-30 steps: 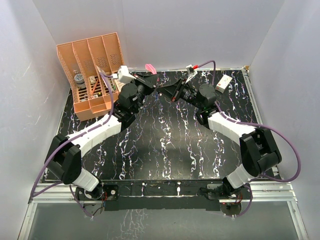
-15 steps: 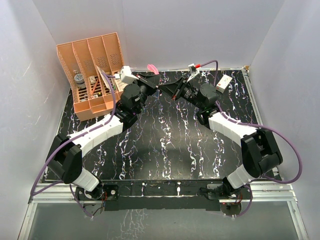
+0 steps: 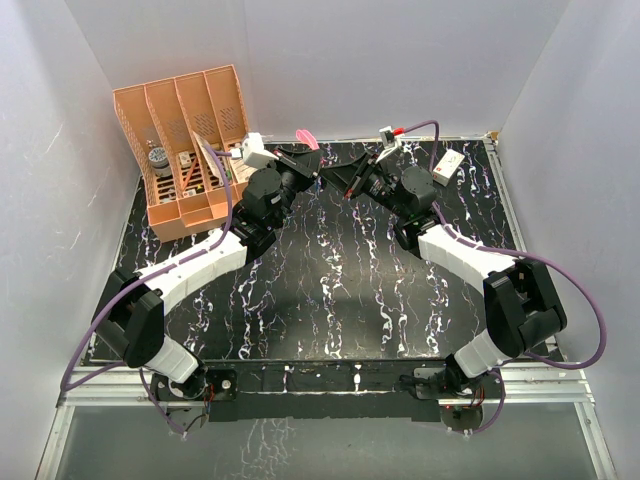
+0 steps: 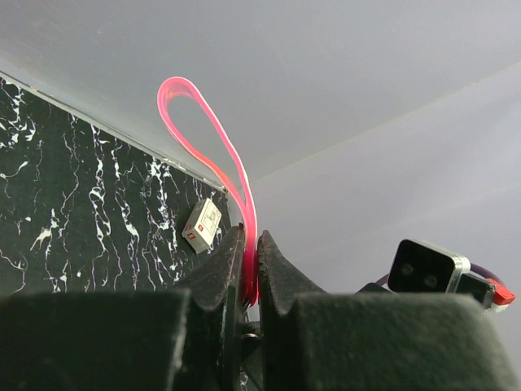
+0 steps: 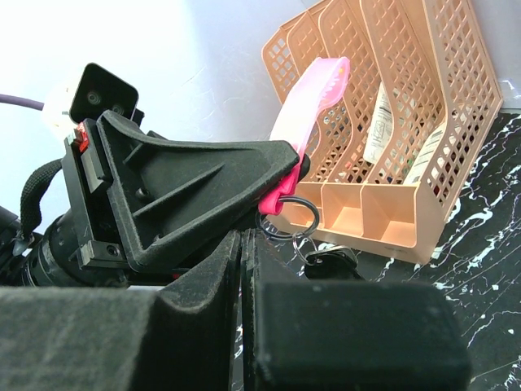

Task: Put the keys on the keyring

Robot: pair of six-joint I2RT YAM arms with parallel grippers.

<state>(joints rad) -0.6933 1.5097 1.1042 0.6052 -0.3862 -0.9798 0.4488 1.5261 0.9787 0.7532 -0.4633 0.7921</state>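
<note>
My left gripper (image 3: 318, 172) (image 4: 248, 236) is shut on the lower end of the red-pink keyring strap (image 4: 203, 122), whose loop stands up above the jaws (image 3: 305, 138). In the right wrist view the strap (image 5: 313, 98) sticks out of the left gripper's fingers (image 5: 203, 187). A dark metal ring (image 5: 289, 218) hangs from its end. A small ring with the black key (image 5: 330, 262) hangs from that. My right gripper (image 3: 345, 185) (image 5: 242, 236) is shut, just below and beside the ring, tip to tip with the left gripper above the far part of the table. The blue key is not visible.
An orange mesh organizer (image 3: 185, 145) (image 5: 407, 122) with small items stands at the far left. A small white box (image 3: 449, 165) (image 4: 202, 226) lies at the far right of the black marbled table (image 3: 330, 290). White walls enclose the table.
Both grippers have shifted slightly to the right and stayed tip to tip. The left gripper still holds the strap.
</note>
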